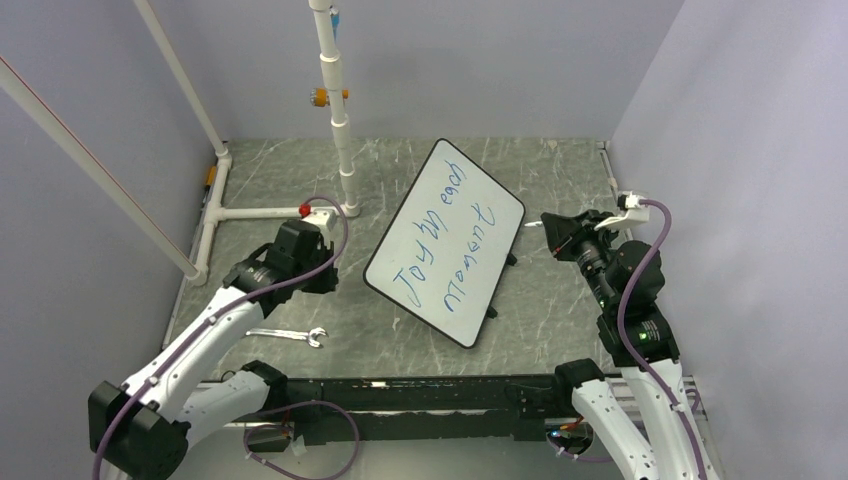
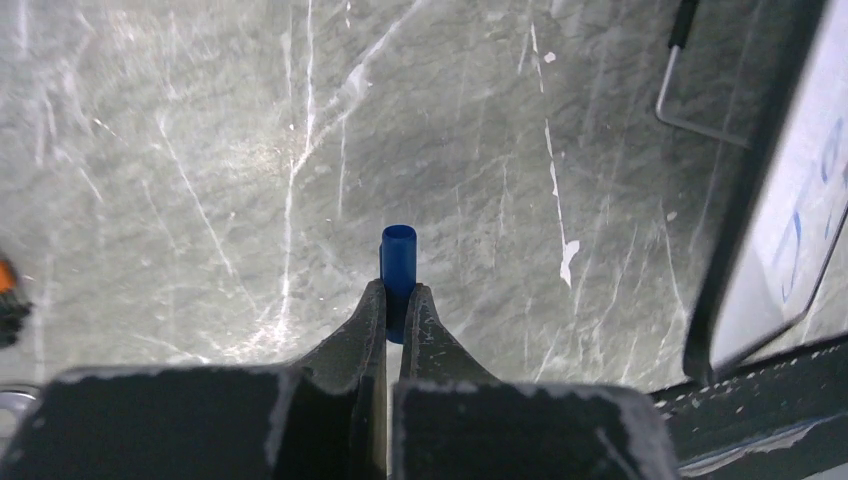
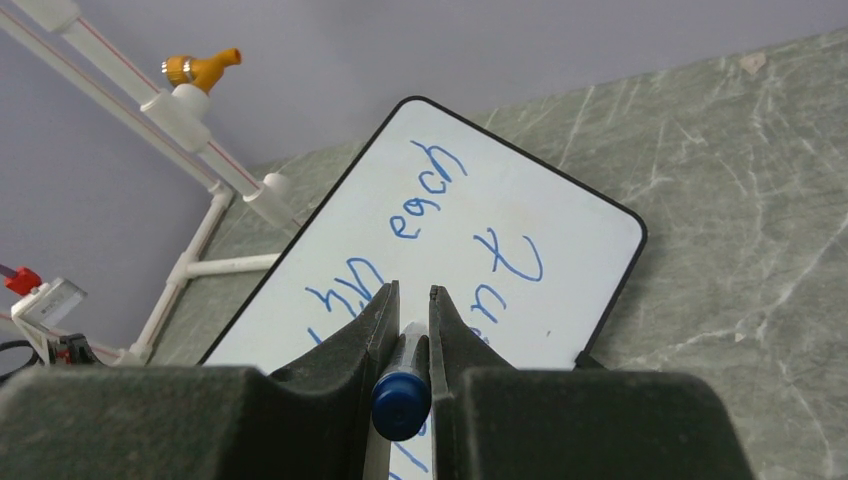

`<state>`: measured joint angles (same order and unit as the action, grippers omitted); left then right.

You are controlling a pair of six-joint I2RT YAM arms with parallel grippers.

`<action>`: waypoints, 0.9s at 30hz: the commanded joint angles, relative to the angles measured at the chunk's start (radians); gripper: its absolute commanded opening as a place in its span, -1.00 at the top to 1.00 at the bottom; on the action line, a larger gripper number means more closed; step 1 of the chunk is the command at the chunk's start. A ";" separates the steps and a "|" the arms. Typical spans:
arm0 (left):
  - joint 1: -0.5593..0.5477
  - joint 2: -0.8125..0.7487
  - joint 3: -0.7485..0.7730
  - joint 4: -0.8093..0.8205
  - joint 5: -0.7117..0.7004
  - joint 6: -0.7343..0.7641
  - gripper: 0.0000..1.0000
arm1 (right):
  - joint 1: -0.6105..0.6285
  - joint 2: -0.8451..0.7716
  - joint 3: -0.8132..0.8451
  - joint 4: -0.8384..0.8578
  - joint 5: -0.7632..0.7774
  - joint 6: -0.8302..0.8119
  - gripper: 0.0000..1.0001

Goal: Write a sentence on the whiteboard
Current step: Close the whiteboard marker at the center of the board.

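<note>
The whiteboard [image 1: 445,242] lies tilted on the table's middle, with the sentence [image 1: 440,250] "Joy in each moment" in blue on two lines. It also shows in the right wrist view [image 3: 470,230] and at the right edge of the left wrist view [image 2: 790,210]. My right gripper [image 1: 556,232] is right of the board, off its surface, shut on a blue-ended marker [image 3: 402,395]. My left gripper [image 1: 322,272] is left of the board, shut on a blue marker cap [image 2: 398,262] above the table.
A silver wrench [image 1: 287,335] lies on the table near the left arm. A white pipe frame [image 1: 255,210] stands at the back left, with an upright pipe [image 1: 336,100] behind the board. A bent wire [image 2: 690,95] lies by the board's edge.
</note>
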<state>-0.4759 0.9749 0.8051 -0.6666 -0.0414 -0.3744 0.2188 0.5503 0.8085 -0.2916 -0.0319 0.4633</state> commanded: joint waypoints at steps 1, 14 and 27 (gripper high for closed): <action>-0.002 -0.067 0.053 -0.068 0.056 0.160 1.00 | 0.002 0.015 0.060 0.016 -0.073 0.005 1.00; -0.002 -0.206 0.105 0.011 0.220 0.434 1.00 | 0.002 0.080 0.100 0.027 -0.236 0.097 1.00; -0.004 -0.267 -0.013 0.422 0.401 0.611 1.00 | 0.002 0.165 0.132 0.052 -0.384 0.153 1.00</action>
<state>-0.4759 0.7059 0.8276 -0.4530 0.2966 0.1654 0.2188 0.6998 0.9009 -0.2966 -0.3523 0.5838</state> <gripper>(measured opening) 0.036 0.150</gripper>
